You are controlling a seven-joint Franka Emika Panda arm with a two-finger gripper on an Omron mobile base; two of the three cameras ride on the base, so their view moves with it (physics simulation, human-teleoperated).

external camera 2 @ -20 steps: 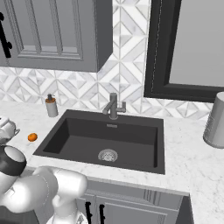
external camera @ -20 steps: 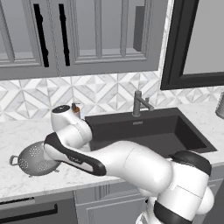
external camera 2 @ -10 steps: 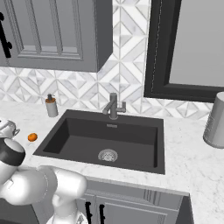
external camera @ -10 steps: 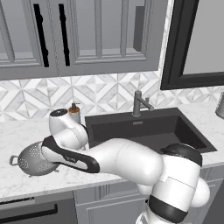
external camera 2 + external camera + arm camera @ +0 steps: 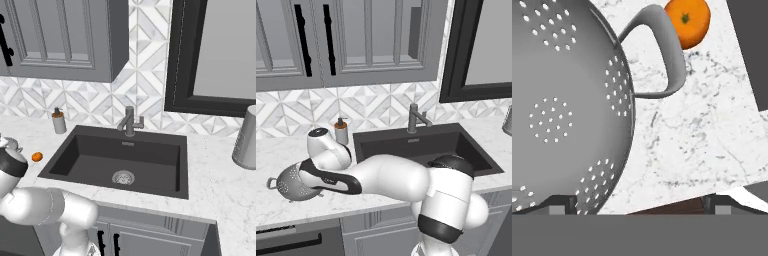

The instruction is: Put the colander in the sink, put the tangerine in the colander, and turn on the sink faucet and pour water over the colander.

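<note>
Lower left of left base frame: colander point(image 5: 293, 183) on counter point(image 5: 276, 150), jaws spread above it; tangerine point(image 5: 687, 21) beside handle; no readable writing

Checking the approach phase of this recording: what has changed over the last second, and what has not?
The arm has swung further left and lower over the colander, which sits on the counter left of the sink. The gripper stays open, its fingertips astride the colander's rim on the handle side; nothing has been gripped. Colander, tangerine, sink faucet and soap dispenser have not moved.
</note>
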